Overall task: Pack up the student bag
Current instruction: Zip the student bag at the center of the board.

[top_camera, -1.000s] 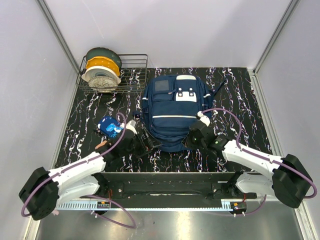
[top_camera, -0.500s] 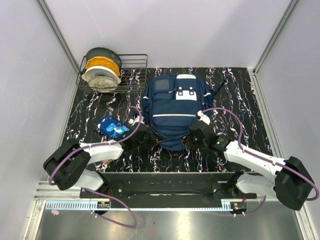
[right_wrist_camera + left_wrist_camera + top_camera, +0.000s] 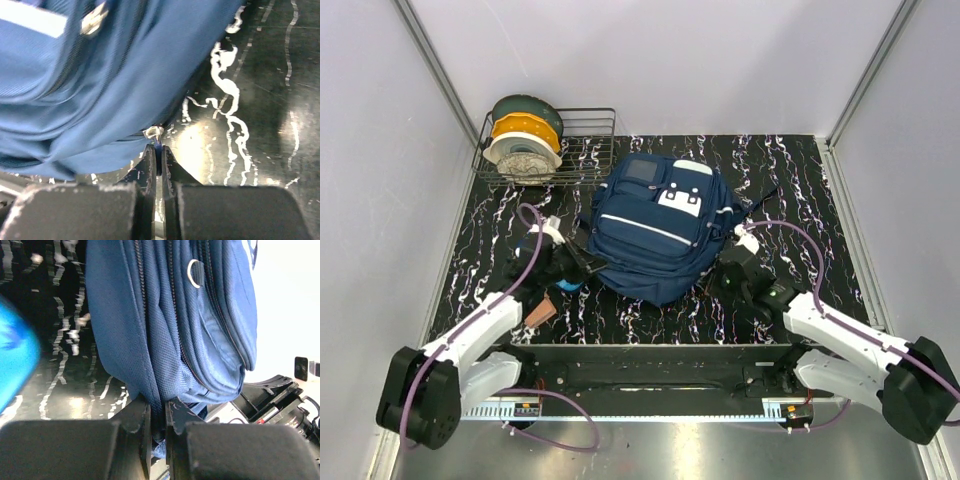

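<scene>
Student bag: the navy backpack (image 3: 655,225) lies front up at the middle of the worktop (image 3: 800,190). It is set askew, with its white-patched pockets toward the far side and its lower end toward the arms.
Left hand: the left hand (image 3: 157,412) is at the bag's near-left edge. Its fingers (image 3: 142,415) stand narrow, pinching a fold of navy fabric just below a zip line.
Right hand: the right hand (image 3: 159,155) is at the bag's near-right edge, low over the worktop. Its fingers are pressed together on a thin blue pull tab (image 3: 158,145) that hangs from a small metal ring (image 3: 152,132) on the bag.
Bag condition: the fabric is bunched and drawn toward each hand. A white stripe runs across the front, and dark straps trail off the far-right side.
Blue pouch: a bright blue pouch (image 3: 15,365) is blurred in the left wrist view. It lies on the worktop to the left of the bag, near the left hand.
Brown item: a small brown object (image 3: 540,313) lies on the worktop beside the left forearm; what it is cannot be told.
Wire rack: a wire rack (image 3: 590,150) stands at the far-left corner and holds plates and bowls on edge, well apart from the bag.
</scene>
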`<control>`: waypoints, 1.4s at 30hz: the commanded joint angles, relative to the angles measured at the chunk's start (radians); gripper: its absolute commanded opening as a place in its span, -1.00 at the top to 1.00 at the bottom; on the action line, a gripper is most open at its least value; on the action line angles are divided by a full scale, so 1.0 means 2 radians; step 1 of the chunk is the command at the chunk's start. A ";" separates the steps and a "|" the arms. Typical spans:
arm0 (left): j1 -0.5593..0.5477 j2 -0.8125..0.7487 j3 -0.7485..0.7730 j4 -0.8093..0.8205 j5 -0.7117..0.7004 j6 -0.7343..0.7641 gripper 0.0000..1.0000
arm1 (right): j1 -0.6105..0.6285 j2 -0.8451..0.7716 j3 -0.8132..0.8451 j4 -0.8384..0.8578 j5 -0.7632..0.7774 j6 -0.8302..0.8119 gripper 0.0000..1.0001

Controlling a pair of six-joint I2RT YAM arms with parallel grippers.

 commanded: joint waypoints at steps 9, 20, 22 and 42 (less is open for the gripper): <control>0.151 0.004 0.078 -0.046 0.178 0.121 1.00 | -0.123 0.030 -0.015 -0.019 0.043 0.004 1.00; 0.163 -0.006 0.083 -0.068 0.215 0.144 1.00 | -0.242 0.179 0.005 0.145 -0.026 -0.010 1.00; 0.166 -0.006 0.081 -0.068 0.221 0.145 1.00 | -0.259 0.201 0.004 0.182 -0.051 -0.013 1.00; 0.115 0.121 0.143 -0.050 0.261 0.195 1.00 | -0.329 -0.046 -0.081 0.016 -0.116 -0.023 1.00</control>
